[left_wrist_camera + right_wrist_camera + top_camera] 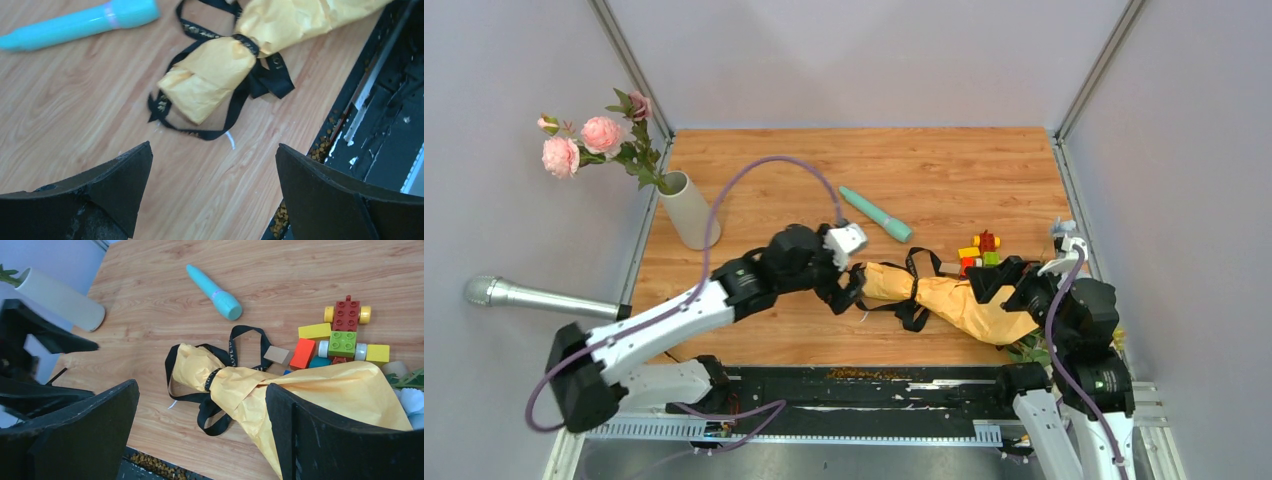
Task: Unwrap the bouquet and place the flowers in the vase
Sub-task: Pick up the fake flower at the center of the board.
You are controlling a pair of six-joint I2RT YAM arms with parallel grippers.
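Top external view, and the first onlooker is asking: "Where is the bouquet (954, 300) lying?"

"It is lying on its side near the front edge of the wooden table (924, 165), right of centre, with its narrow end pointing left. The orange-tan paper is wrapping it closed. The black strap (914, 300) is cinching it near the narrow end, with loose loops trailing on the wood."

"And the arms?"

"The left gripper (852, 285) is hovering just beside that narrow end, jaws gaping wide and holding nothing. Its wrist camera is showing bare wood between fingertips and paper. The right gripper (202, 390) is hanging over the wide right end, also spread wide. Whether a finger is touching the paper, I cannot tell."

"Any flowers showing?"

"Pink flowers (584, 140) are standing in the vase (689, 210) at the table's left edge, leaning out leftward."

"What else is sitting there?"

"A teal stick (876, 215) is lying just beyond the bouquet, and toy blocks (981, 250) are clustering on its far side. A grey metal tube (534, 295) is poking in from the left."
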